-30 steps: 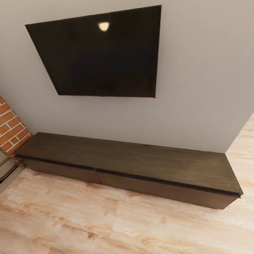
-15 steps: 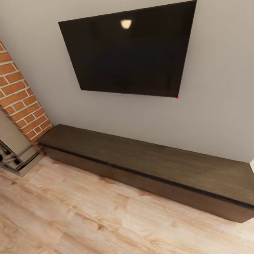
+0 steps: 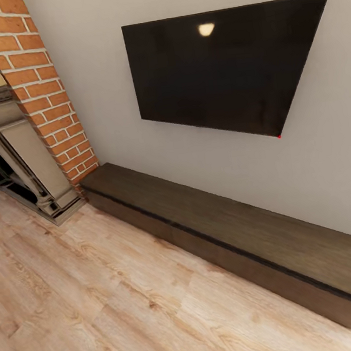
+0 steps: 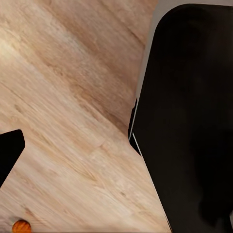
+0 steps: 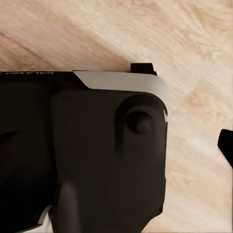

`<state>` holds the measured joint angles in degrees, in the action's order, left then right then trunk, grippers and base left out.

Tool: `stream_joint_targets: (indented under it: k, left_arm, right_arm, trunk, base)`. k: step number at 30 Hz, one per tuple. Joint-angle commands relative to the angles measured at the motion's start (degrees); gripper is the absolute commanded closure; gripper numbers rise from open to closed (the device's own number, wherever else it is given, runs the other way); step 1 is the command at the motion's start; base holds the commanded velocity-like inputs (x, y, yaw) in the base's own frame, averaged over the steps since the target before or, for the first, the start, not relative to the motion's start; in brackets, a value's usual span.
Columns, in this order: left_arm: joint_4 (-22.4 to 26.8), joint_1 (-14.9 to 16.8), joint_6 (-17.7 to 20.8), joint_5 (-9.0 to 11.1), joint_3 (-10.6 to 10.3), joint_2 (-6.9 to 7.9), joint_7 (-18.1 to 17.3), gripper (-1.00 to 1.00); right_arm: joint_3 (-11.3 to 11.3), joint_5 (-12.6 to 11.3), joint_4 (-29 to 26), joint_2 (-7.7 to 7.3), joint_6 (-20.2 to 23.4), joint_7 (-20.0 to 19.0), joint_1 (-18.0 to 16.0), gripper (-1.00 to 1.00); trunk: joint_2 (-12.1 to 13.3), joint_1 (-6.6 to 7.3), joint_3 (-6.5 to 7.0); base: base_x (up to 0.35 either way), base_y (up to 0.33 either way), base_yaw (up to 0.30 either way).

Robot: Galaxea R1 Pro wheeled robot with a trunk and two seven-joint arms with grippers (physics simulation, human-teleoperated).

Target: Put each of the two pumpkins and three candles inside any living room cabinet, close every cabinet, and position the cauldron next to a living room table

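The cabinet [image 3: 225, 230] is seen in the head view, running from 10 to 4 o'clock under a TV [image 3: 223, 66], its drawer fronts shut; a fireplace [image 3: 20, 155] stands at 9 o'clock. In the left wrist view a sliver of orange, likely a pumpkin [image 4: 21, 226], lies on the floor [image 4: 63, 111]. It could be lost from sight or run over by the base. The state of the jaws cannot be told for either arm.
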<state>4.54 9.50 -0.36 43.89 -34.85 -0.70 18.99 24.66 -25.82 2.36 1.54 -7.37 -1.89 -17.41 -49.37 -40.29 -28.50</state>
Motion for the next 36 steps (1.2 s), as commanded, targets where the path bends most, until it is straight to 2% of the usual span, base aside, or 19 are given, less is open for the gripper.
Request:
stream_joint_targets:
  k: [1,23,36]
  left_arm:
    - [0.0,0.0,0.0,0.5,-0.5,0.00,0.3,-1.00]
    - [0.1,0.1,-1.0,0.7,-0.5,0.01,0.1,-1.00]
    - [0.0,0.1,-1.1,0.8,-0.3,0.46,0.0,-1.00]
  right_arm:
    - [0.5,-0.6,0.3,0.04,-0.5,-0.2,-0.1,-1.00]
    - [0.5,-0.6,0.3,0.22,-1.1,-0.2,-0.1,-1.00]
    - [0.5,-0.5,0.2,0.47,-1.5,-0.2,-0.1,-1.00]
  trunk:
    - [0.0,0.00,-0.05]
    - [0.0,0.00,-0.05]
    - [5.2,2.85,2.28]
  base:
    - [0.000,0.000,0.288]
    - [0.000,0.000,0.289]
    - [0.000,0.000,0.289]
